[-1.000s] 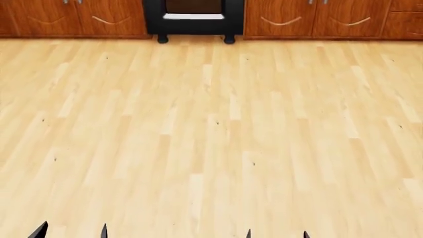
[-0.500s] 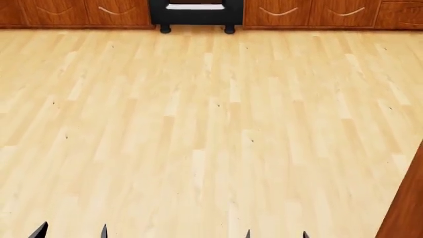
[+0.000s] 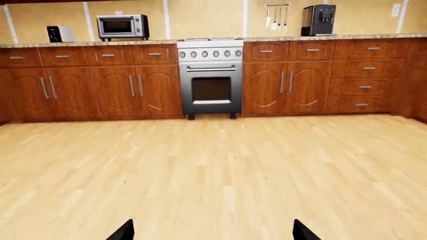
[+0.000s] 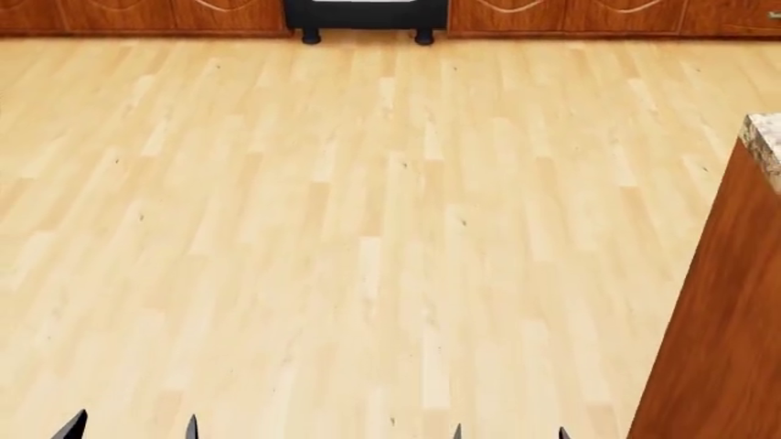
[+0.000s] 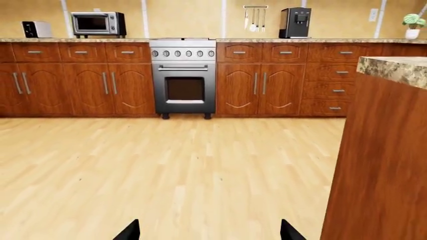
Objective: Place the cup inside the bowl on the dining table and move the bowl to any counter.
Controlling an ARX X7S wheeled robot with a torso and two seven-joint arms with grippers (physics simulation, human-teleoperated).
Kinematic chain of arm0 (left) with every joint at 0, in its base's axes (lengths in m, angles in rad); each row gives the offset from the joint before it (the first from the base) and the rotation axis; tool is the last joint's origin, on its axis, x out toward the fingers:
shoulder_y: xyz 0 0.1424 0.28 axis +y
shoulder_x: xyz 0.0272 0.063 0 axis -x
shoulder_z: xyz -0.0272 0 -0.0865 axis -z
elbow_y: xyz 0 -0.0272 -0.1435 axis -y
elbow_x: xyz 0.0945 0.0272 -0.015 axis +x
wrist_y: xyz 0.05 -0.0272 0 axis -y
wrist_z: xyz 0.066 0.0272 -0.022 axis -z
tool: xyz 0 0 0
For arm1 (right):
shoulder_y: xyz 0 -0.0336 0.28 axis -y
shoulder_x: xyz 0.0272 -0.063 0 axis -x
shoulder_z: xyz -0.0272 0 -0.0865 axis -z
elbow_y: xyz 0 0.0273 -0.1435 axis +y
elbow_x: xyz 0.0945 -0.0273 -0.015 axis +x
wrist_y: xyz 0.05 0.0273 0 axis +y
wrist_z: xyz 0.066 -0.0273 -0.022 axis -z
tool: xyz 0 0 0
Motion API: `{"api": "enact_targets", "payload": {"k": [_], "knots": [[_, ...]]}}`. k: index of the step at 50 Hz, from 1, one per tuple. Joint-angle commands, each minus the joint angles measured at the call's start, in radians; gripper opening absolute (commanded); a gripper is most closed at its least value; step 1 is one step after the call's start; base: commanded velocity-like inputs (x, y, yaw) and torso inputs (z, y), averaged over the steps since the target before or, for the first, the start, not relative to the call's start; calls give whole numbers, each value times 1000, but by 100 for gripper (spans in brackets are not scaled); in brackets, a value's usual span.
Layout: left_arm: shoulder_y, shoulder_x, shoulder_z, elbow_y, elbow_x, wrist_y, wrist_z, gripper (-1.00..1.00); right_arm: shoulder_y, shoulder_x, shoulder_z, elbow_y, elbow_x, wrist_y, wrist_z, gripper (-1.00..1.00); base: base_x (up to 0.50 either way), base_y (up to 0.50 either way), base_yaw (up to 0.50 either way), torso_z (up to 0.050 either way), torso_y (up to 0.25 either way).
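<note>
The cup and the bowl are out of view in every frame. At the right edge, a reddish wood-panelled stand with a pale speckled granite top looks like the dining table (image 4: 720,311) (image 5: 380,150); only its corner shows. The counter (image 3: 80,44) (image 5: 280,40) runs along the far wall over wooden cabinets. My left gripper (image 4: 132,430) (image 3: 212,232) and right gripper (image 4: 511,432) (image 5: 209,232) hang over bare floor. Each is open, its dark fingertips wide apart with nothing between them.
Light wood floor (image 4: 366,229) fills the space ahead. A steel oven (image 3: 211,80) stands mid-wall, with a microwave (image 3: 121,26), a toaster (image 3: 60,33) and a coffee machine (image 3: 319,20) on the worktop. A potted plant (image 5: 413,25) sits far right.
The far cabinets and oven have slid up towards the top edge of the head view. The wood-panelled stand has come further in from the right. Both grippers keep the same place and opening.
</note>
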Motion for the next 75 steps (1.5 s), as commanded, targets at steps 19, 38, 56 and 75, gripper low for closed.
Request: {"api": "enact_targets", "payload": {"k": [19, 38, 56, 75], "knots": [[3, -16, 13, 2, -17, 5, -15, 100, 3, 14, -20, 2, 11, -3, 16, 100, -500, 0, 0, 0, 0], [-7, -19, 27, -4, -18, 3, -29, 100, 7, 22, -34, 6, 19, -4, 21, 100, -500, 0, 0, 0, 0], [-8, -26, 33, -2, -30, -3, -40, 100, 8, 29, -41, 6, 28, -5, 29, 100, -500, 0, 0, 0, 0], [-5, -35, 39, 1, -39, 1, -48, 100, 10, 36, -50, 6, 34, -4, 38, 100, -500, 0, 0, 0, 0]]}}
